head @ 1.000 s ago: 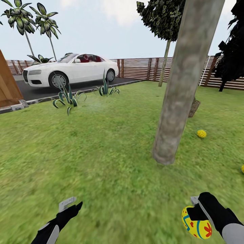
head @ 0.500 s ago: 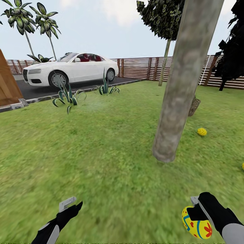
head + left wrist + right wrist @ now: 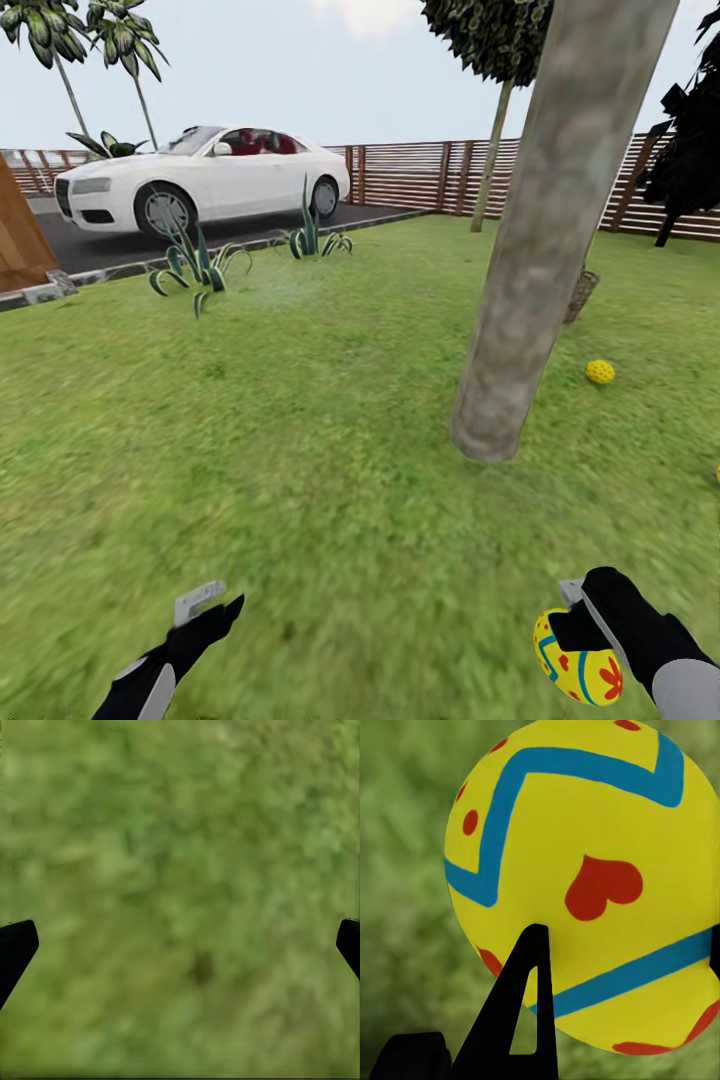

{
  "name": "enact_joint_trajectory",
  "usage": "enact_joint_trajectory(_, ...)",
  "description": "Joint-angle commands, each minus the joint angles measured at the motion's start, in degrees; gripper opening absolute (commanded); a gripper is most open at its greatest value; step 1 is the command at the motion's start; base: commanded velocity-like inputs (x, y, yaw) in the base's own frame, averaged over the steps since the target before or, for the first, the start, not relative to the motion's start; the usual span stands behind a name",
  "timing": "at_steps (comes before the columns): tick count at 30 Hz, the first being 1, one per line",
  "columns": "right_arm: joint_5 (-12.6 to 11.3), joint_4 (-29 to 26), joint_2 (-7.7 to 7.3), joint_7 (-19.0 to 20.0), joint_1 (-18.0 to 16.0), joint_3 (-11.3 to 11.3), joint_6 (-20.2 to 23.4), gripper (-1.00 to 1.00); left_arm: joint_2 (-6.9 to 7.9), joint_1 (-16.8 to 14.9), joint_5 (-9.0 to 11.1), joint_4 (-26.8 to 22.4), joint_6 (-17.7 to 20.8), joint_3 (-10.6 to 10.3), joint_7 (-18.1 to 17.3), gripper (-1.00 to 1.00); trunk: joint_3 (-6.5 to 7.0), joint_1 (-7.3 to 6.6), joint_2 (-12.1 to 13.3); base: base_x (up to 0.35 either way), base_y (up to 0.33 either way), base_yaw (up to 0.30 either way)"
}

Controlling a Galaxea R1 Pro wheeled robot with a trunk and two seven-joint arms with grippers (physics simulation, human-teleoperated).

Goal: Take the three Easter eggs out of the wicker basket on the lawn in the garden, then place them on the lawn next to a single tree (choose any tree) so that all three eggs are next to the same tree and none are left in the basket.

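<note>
Head view. Landmark: the tree [image 3: 540, 250], a thick, bare grey-brown trunk rising from the lawn [image 3: 300, 450] and leaning slightly.
- Held egg [image 3: 577, 657]: bright yellow, blue zigzag band, red flower and red dots. It is clamped in the right gripper [image 3: 580, 640], over the grass on the robot's side of the tree and a little to the trunk's right.
- Second egg [image 3: 600, 372]: yellow with small dots, lying on the grass just right of the trunk's base and slightly beyond it.
- Third yellow speck [image 3: 717, 473]: at the frame's right edge, further right of the tree; too little is visible to describe it.
- Wicker basket [image 3: 580, 296]: brown weave, partly hidden behind the trunk on its far right side.
- Left gripper [image 3: 205, 610]: low over the grass, well to the tree's left on the robot's side, holding nothing.
- Beyond the tree to the left: spiky plants [image 3: 195, 268], a white car [image 3: 200, 190] on dark asphalt, a slatted wooden fence [image 3: 420, 180].

Left wrist view. Blurred green grass; two black fingertips [image 3: 16, 949] at opposite edges, set wide apart.

Right wrist view. The yellow egg [image 3: 585, 877] seen close: blue zigzag bands, a red heart-shaped mark, red dots. A black finger [image 3: 521, 1020] presses against its shell.
</note>
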Motion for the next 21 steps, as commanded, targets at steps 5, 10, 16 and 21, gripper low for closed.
enact_joint_trajectory(5, 0.7, -0.1, -0.14, 0.4, 0.0, 0.2, 0.1, -1.0, -0.02, 0.0, 0.6, -0.1, 0.6, 0.2, -0.4, 1.0, -1.17, 0.11, -0.1, 0.0, 0.0, 0.0)
enact_joint_trajectory(10, 0.2, -0.1, -0.31, 0.6, 0.0, -0.3, -0.4, -1.0, -0.02, 0.0, 0.6, 0.0, 0.6, 0.2, -0.4, 1.0, -2.27, 0.24, -0.2, 0.0, 0.0, 0.0)
enact_joint_trajectory(16, 0.2, -3.8, -0.31, 0.5, 0.0, -0.4, -0.3, -1.0, -0.08, 0.0, 0.6, 0.0, 0.6, 0.2, -0.4, 1.0, -3.6, 0.4, -0.2, 0.0, 0.0, 0.0)
enact_joint_trajectory(21, 0.2, -4.9, -0.31, 0.5, 0.0, -0.5, -0.3, -1.0, -0.76, 0.0, 0.5, 0.0, 0.5, 0.2, -0.4, 1.0, -4.71, 0.53, -0.3, 0.0, 0.0, 0.0)
